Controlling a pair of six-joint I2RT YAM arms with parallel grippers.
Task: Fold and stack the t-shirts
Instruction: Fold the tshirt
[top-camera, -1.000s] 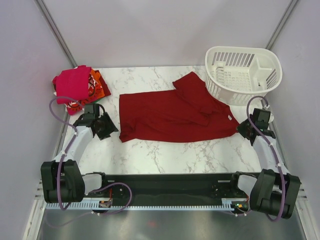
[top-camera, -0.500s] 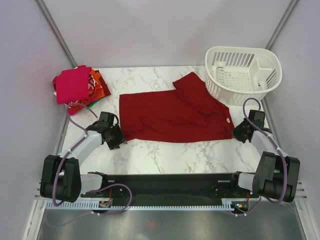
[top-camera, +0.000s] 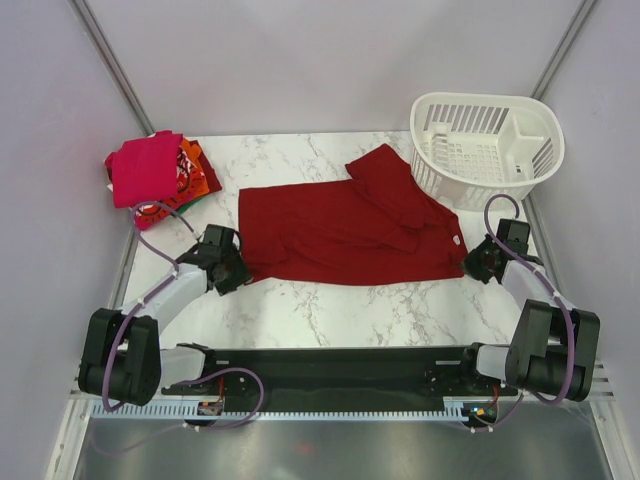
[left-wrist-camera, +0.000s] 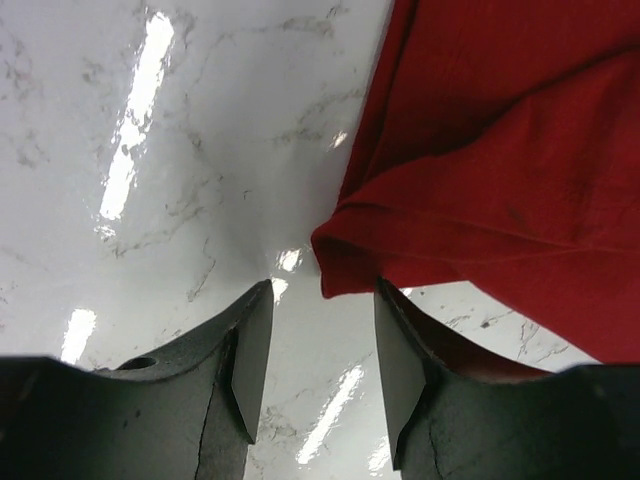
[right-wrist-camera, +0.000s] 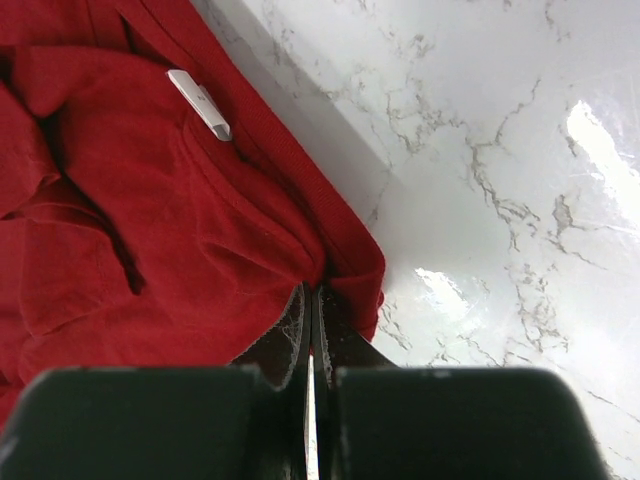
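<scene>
A plain dark red t-shirt (top-camera: 340, 230) lies spread across the middle of the marble table (top-camera: 330, 300), one sleeve folded over near its white neck label (top-camera: 457, 237). My left gripper (top-camera: 238, 274) is open at the shirt's near left corner; in the left wrist view that corner (left-wrist-camera: 345, 265) sits just ahead of the gap between the fingertips (left-wrist-camera: 322, 290). My right gripper (top-camera: 473, 262) is at the shirt's near right edge. In the right wrist view its jaws (right-wrist-camera: 310, 295) are shut, with the red cloth (right-wrist-camera: 200, 230) puckered at their tips, below the label (right-wrist-camera: 200, 105).
A pile of folded t-shirts (top-camera: 155, 170), magenta-pink on top of orange and red, sits at the far left corner. A white slotted basket (top-camera: 487, 148) stands at the far right, close to the shirt's sleeve. Grey walls close in both sides.
My left gripper came down closer to the shirt's near left corner. My right gripper moved in to the shirt's right edge.
</scene>
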